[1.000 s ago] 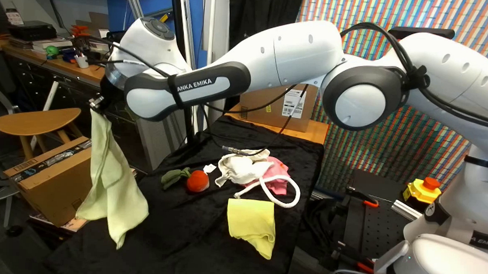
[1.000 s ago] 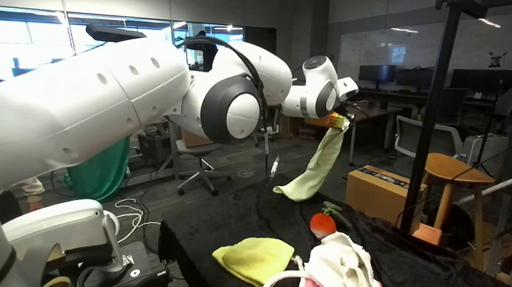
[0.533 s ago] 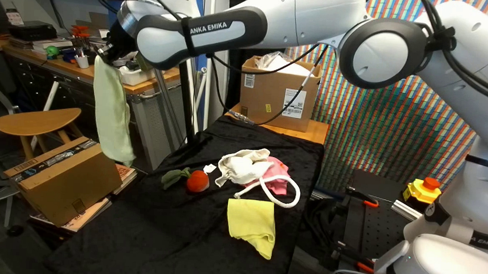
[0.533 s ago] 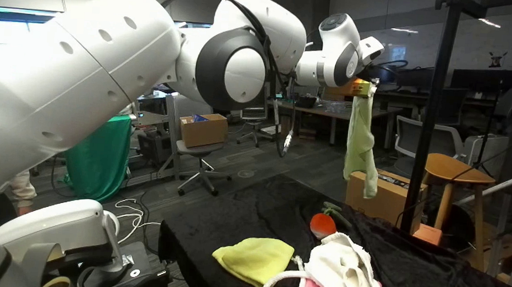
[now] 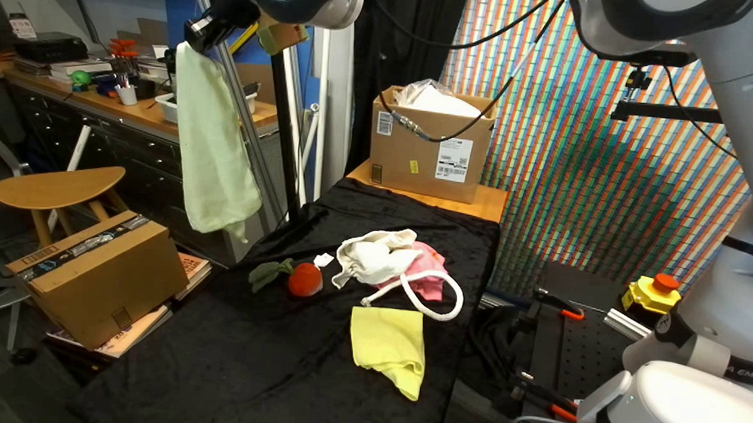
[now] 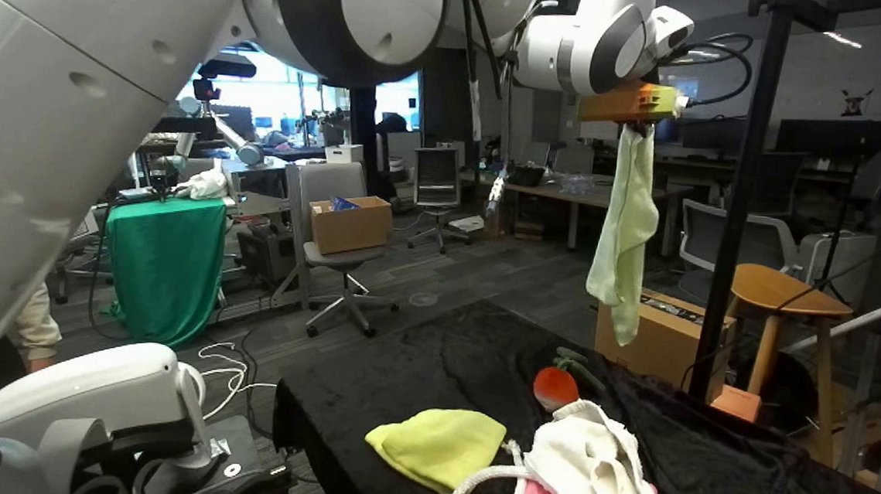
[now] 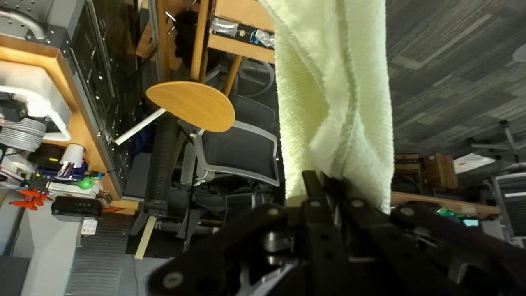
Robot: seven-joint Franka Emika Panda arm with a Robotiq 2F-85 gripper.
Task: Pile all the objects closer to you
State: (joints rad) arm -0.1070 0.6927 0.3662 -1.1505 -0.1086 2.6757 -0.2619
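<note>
High above the black-draped table, my gripper [image 5: 198,39] is shut on one end of a pale yellow-green cloth [image 5: 216,149]. The cloth hangs down freely in both exterior views; in the wrist view it runs up from the jaws and hides the pinched spot partly. On the table lie a yellow cloth [image 5: 387,343], a white cloth [image 5: 375,258] over a pink cloth [image 5: 432,273], and a white rope loop [image 5: 459,296] beside them. The small red-and-green item [image 5: 305,280] sits left of the white cloth there.
A cardboard box [image 5: 429,144] stands behind the table, and another cardboard box [image 5: 105,277] is off its far side near a wooden stool [image 5: 58,185]. A black pole [image 6: 738,198] rises at the table's edge. A cable loop dangles from the arm.
The arm has risen, carrying the pale yellow-green cloth up with it. Its lower end, low by the table's edge a second ago, now hangs higher. The things on the table have stayed put.
</note>
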